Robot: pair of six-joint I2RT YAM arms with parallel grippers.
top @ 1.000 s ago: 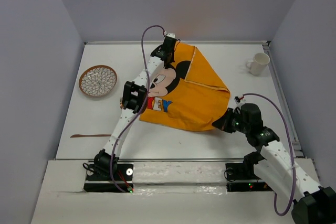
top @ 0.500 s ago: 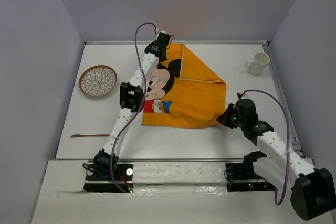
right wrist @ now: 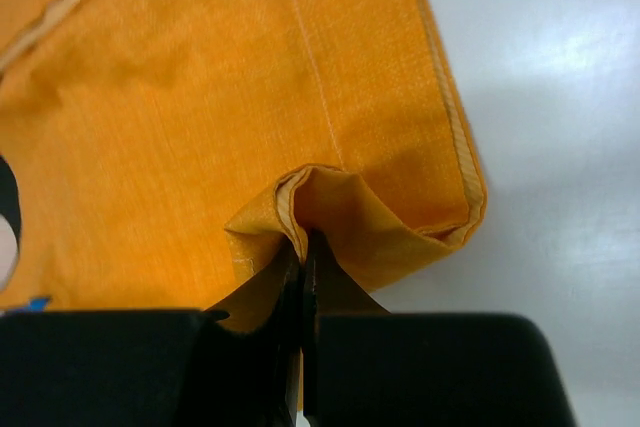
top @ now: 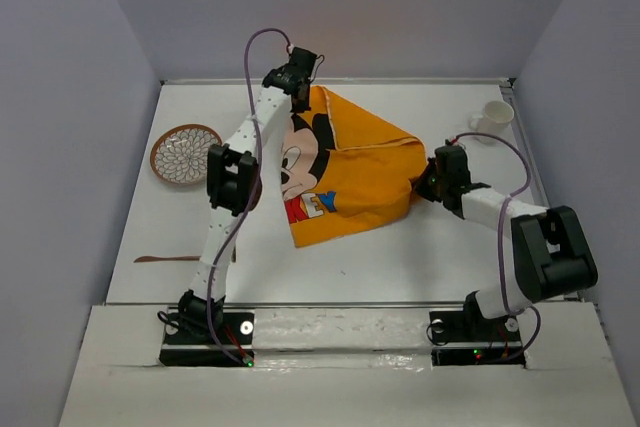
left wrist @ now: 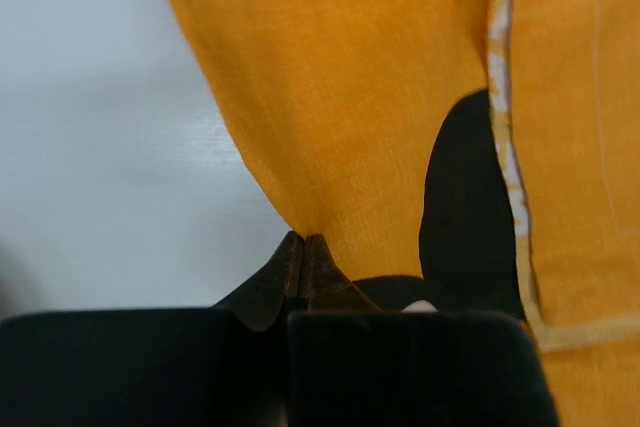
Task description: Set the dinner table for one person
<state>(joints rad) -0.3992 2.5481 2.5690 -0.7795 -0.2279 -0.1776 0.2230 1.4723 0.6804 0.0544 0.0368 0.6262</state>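
Orange cloth mat point(top: 360, 167) on dinner table point(top: 450, 247), left end effector point(left wrist: 303, 245) & right end effector point(right wrist: 303, 245) each clamping 1 edge

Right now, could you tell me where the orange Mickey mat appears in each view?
Top external: orange mat, centre.
Left wrist: upper right, pinched by the left gripper.
Right wrist: upper left, pinched by the right gripper.
Shared landmark: the white dinner table.

bright even light; soft shadows on the dinner table point(top: 400, 267)
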